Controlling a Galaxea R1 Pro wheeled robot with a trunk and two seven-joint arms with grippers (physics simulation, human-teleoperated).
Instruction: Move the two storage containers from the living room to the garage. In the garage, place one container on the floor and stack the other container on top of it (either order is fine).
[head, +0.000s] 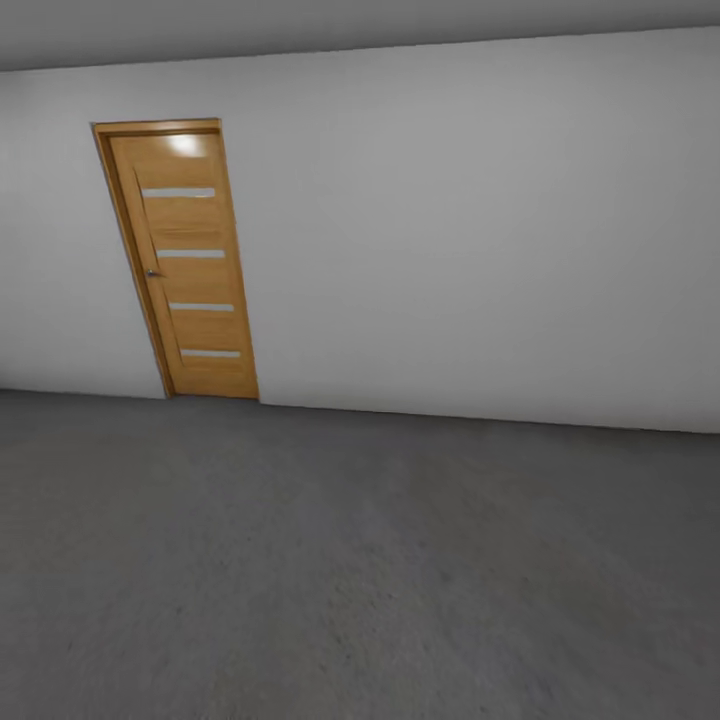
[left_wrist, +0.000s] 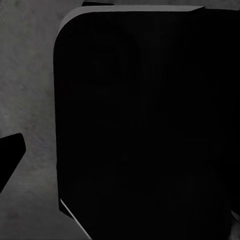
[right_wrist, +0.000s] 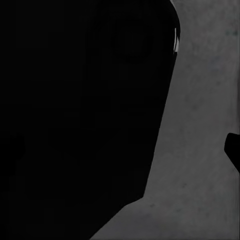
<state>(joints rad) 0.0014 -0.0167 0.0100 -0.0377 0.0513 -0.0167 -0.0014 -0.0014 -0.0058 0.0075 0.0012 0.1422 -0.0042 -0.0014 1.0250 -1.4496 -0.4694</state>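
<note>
Garage floor (head: 360, 580): mottled dark grey concrete, spans lower half of head view. White-grey wall (head: 470, 230) rises behind it. Orange-wood door (head: 185, 265) with four glass slits at left, closed. Grey ceiling (head: 300, 25) above. Wrist views: black robot body (left_wrist: 145, 125) over same floor; pincer opening cannot be told.

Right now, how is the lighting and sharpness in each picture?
Head view: even soft light, a bright glare spot atop the door, wall and floor slightly blurred. Left wrist view: a black unlit shape, grey floor beside it. Right wrist view: likewise dark, with mottled floor.
</note>
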